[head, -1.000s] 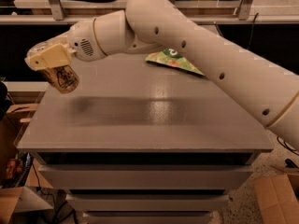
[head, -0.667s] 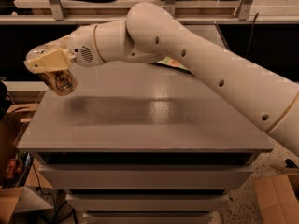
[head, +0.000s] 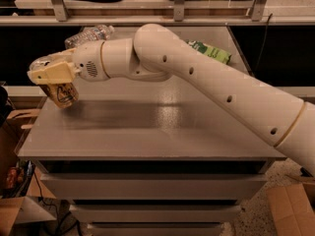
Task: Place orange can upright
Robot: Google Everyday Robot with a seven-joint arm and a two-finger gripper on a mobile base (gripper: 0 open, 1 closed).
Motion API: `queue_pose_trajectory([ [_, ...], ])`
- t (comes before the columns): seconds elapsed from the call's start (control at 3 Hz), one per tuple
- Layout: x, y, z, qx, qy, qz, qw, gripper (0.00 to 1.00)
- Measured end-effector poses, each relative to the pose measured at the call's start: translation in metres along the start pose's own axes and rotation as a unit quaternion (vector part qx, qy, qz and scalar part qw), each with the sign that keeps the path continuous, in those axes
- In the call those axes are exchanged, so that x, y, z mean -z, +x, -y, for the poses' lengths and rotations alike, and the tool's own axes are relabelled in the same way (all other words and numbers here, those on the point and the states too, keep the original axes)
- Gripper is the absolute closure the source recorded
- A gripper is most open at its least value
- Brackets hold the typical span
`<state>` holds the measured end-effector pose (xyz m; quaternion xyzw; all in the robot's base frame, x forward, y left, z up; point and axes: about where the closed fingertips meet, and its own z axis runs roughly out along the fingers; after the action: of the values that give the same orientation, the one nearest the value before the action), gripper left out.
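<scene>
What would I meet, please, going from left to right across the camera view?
The tool at far left, shut on the orange can above the left edge of the table → water bottle → green packet → cardboard box.

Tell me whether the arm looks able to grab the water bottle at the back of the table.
Probably not yet. The pincer, at the left edge of the table, is closed on the orange can. The bottle lies uncovered behind the arm, so it looks reachable once the can is set down.
</scene>
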<state>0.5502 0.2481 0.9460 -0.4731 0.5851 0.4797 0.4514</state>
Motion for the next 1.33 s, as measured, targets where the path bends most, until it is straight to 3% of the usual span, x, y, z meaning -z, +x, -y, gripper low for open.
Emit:
queue_pose_trajectory([
  [0.33, -0.0025, 0.0066, 0.0025, -0.006, -0.002, 0.011, 0.9999, 0.82],
  [1.33, -0.0015, 0.0158, 0.0059, -0.009, -0.003, 0.035, 0.9993, 0.12],
])
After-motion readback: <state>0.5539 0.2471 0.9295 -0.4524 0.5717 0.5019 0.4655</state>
